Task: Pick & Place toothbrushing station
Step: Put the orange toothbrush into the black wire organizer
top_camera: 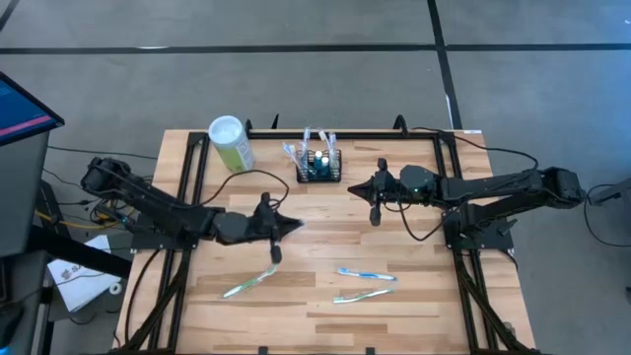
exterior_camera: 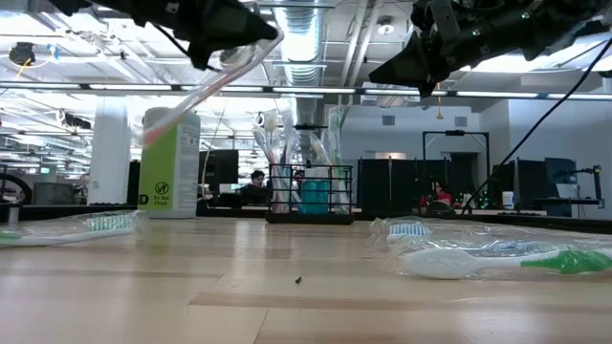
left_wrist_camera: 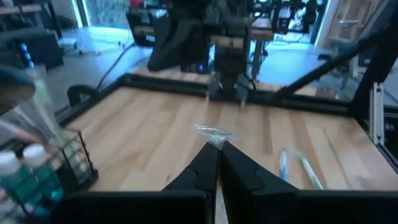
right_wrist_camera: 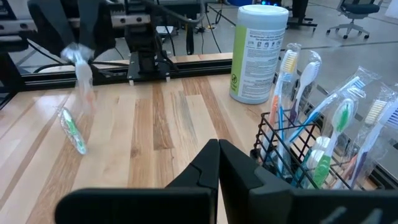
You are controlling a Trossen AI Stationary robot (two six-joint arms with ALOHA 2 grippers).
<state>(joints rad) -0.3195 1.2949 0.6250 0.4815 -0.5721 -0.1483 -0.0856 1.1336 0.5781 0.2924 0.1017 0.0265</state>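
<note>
The toothbrushing station (top_camera: 320,168), a small black wire basket (right_wrist_camera: 292,155) holding several wrapped toothbrushes, stands on its base at the table's far middle. My left gripper (top_camera: 296,226) hovers left of centre, near of the basket, shut on a clear-wrapped toothbrush (exterior_camera: 206,86) with a pink lower end. My right gripper (top_camera: 353,185) hangs shut and empty in the air just right of the basket. Three wrapped toothbrushes lie flat on the near half of the table: one green (top_camera: 248,283), one blue (top_camera: 367,275), another green (top_camera: 362,295). My left gripper pinches the wrapped toothbrush near its upper end between its two fingers (left_wrist_camera: 205,163). A short tip of clear wrapper (left_wrist_camera: 214,132) sticks out past the fingertips. The fingers reach about level toward the table's right. The toothbrush slants down below the gripper, lifted clear of the table.
A pale-green cylinder with a white lid (top_camera: 231,143) stands left of the basket. A black frame rail (top_camera: 325,130) runs round the table's edges. Bare wood lies between the two grippers and in front of the basket.
</note>
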